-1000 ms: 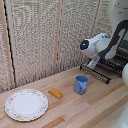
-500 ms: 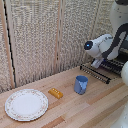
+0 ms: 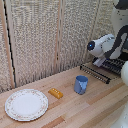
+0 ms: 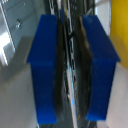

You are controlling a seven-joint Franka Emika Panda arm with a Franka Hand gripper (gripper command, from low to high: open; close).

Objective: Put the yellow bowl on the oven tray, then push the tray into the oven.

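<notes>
In the wrist view my gripper (image 4: 71, 70) has its two blue fingertips (image 4: 47, 65) pressed close together, with the thin dark bars of the baking sheet (image 4: 70, 25) clamped between them. A bright yellow patch, the yellow dish (image 4: 121, 20), shows just beyond the fingers. In the exterior view the white arm (image 3: 102, 46) hangs over the baking sheet (image 3: 96, 72) at the exterior view's right and hides the dish. Grey-silver metal (image 4: 12, 35) beside the fingers may be the oven; I cannot tell.
A blue cup (image 3: 81, 84) stands on the wooden table (image 3: 95, 110) in front of the baking sheet. A flat orange-yellow block (image 3: 55, 93) and a large white patterned plate (image 3: 26, 104) lie toward the exterior view's left. Pale ribbed panels stand behind the table.
The arm has moved level over the baking sheet at the exterior view's right. The cup, block and plate have not moved.
</notes>
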